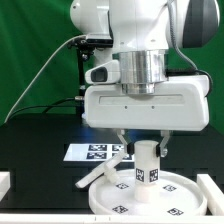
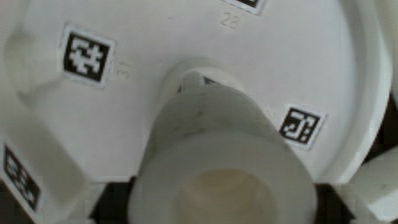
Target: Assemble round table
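Note:
The large round disc [image 1: 150, 198] lies flat on the black table at the front, tags on its face. It fills the wrist view [image 2: 160, 50]. The thick cylindrical leg [image 1: 147, 162] stands upright on the middle of the disc, and its top end shows close in the wrist view [image 2: 222, 170]. My gripper [image 1: 145, 148] hangs straight above the disc, with a dark finger [image 2: 118, 200] on each side of the leg, shut on it. The cross-shaped foot piece [image 1: 100, 176] lies by the disc's edge on the exterior view's left.
The marker board [image 1: 92, 152] lies on the table behind the disc. White blocks sit at the front corners, one on the exterior view's left [image 1: 5, 185] and one on its right [image 1: 214, 185]. A green curtain hangs behind.

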`<state>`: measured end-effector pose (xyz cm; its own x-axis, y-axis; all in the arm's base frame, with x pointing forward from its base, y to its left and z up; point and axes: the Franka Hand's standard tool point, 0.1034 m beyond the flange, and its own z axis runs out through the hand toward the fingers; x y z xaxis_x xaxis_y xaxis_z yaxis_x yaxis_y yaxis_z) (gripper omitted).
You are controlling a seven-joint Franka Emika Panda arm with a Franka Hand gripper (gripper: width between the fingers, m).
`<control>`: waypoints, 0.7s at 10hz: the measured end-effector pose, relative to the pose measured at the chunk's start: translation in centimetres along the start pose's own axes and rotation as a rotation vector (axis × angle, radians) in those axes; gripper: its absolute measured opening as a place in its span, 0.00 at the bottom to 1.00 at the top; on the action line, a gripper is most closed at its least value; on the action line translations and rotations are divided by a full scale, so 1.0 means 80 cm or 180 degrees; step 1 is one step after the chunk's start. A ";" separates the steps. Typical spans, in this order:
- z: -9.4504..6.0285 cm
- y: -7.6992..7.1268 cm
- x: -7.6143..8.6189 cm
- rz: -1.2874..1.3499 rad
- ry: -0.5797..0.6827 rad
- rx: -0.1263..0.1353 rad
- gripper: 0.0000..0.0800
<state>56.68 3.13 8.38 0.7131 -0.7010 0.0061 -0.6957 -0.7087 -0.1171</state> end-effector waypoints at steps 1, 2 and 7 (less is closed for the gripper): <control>0.001 0.003 -0.001 0.0651 -0.0034 0.0057 0.50; 0.001 0.005 -0.002 0.1231 -0.0113 0.0113 0.50; -0.001 0.001 -0.003 0.0750 -0.0151 0.0101 0.76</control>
<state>56.46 3.24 8.43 0.5353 -0.8416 -0.0715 -0.8407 -0.5228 -0.1411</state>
